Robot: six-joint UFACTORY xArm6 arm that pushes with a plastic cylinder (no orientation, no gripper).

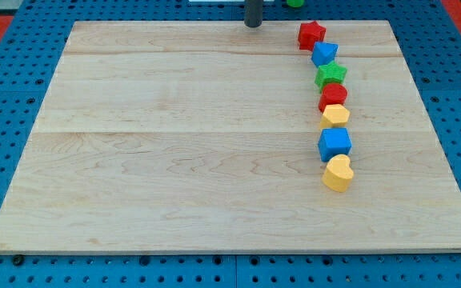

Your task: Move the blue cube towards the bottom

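End effector: my tip (pixel 253 25), a bare dark rod holding nothing, at the counter's (pixel 174 160) top edge, well apart from the blocks. Blue cube (pixel 334 143): in the column at the view's right, between a yellow block (pixel 335 115) and a yellow heart (pixel 338 174). Likely light, rigid, sliding readily; push its upper face. Glossy blue, squared edges.

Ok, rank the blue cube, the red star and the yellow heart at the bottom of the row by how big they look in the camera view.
1. blue cube and yellow heart: look alike, so no ranking between them.
2. red star: looks smaller, though it lies farther up the view, so distance from the camera may explain it.
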